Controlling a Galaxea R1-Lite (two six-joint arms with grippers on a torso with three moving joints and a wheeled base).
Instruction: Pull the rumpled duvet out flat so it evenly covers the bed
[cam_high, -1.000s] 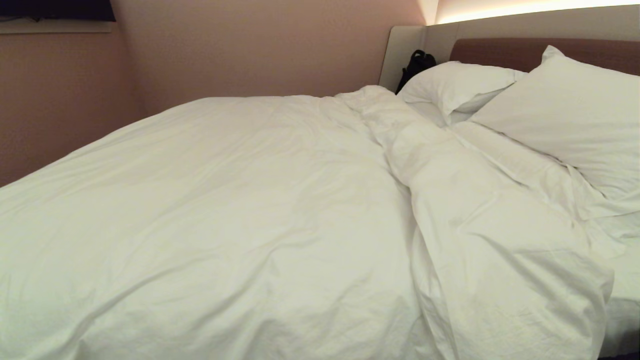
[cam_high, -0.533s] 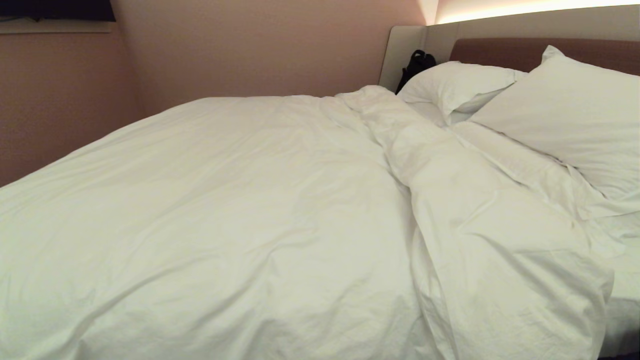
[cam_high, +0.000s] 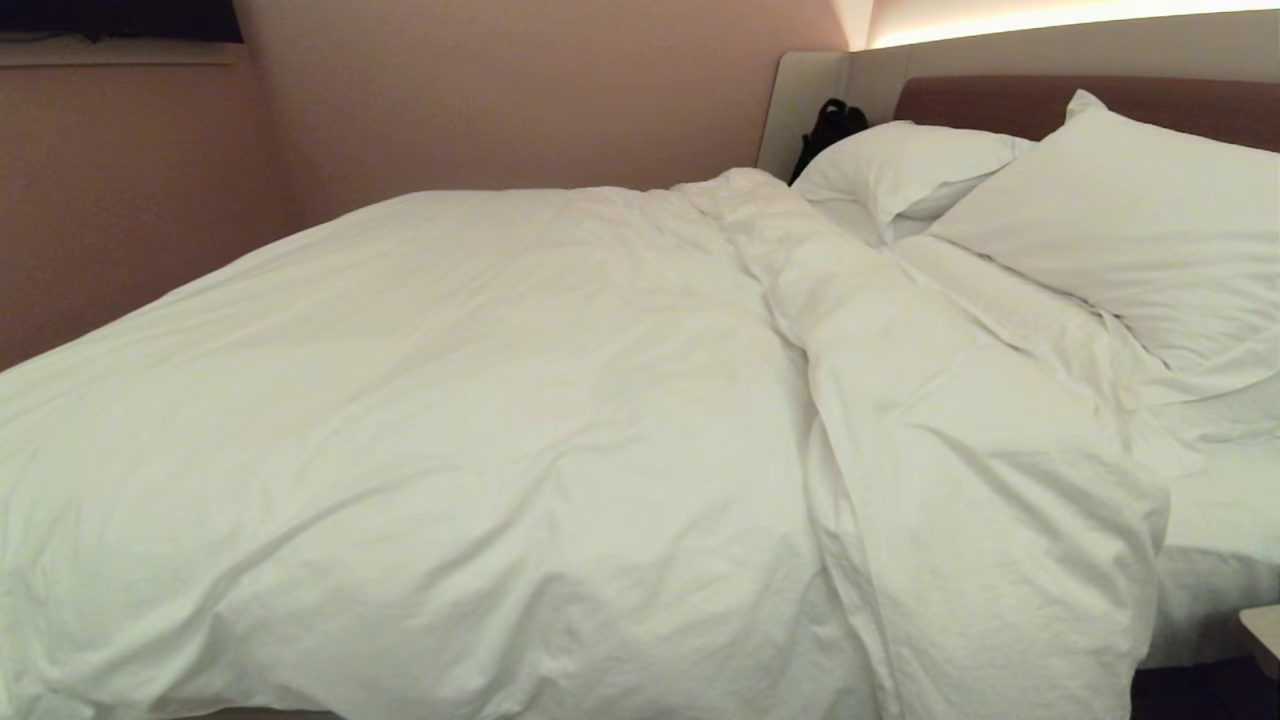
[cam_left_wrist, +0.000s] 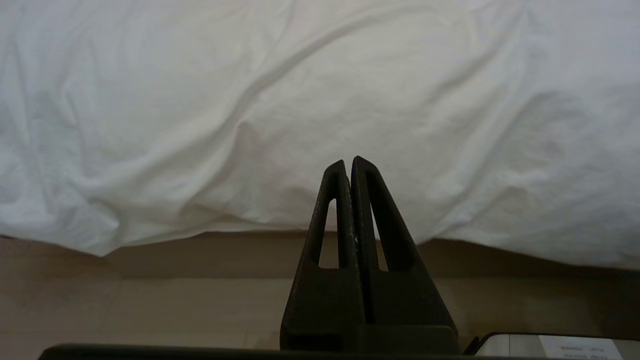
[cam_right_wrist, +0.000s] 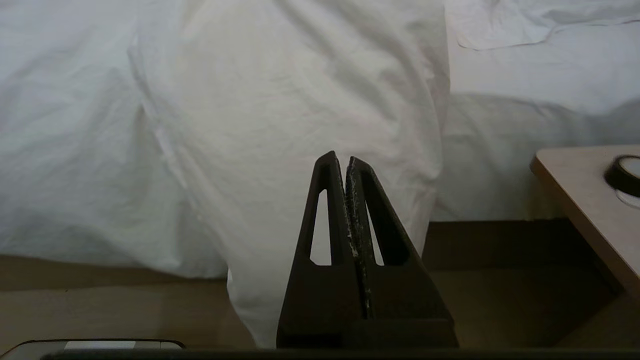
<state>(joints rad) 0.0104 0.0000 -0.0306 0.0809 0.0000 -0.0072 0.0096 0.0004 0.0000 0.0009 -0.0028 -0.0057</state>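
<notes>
The white duvet (cam_high: 480, 420) lies over most of the bed (cam_high: 1215, 520), bunched into a thick ridge (cam_high: 900, 360) running from the pillows to the near right corner, where it hangs over the side (cam_right_wrist: 300, 125). The sheet to the right of the ridge is bare. Neither arm shows in the head view. My left gripper (cam_left_wrist: 348, 161) is shut and empty, held apart from the duvet's hanging edge (cam_left_wrist: 200, 150). My right gripper (cam_right_wrist: 340, 158) is shut and empty, in front of the hanging fold.
Two white pillows (cam_high: 1140, 220) (cam_high: 905, 170) lean on the brown headboard (cam_high: 980, 95). A black bag (cam_high: 828, 128) sits in the far corner. A bedside table (cam_right_wrist: 585, 205) with a dark round thing stands right of the bed. The wall (cam_high: 130, 200) runs along the far side.
The whole head view has shifted a little left and up, so the bed's near right edge and the bedside table's corner now show. The duvet itself lies as before.
</notes>
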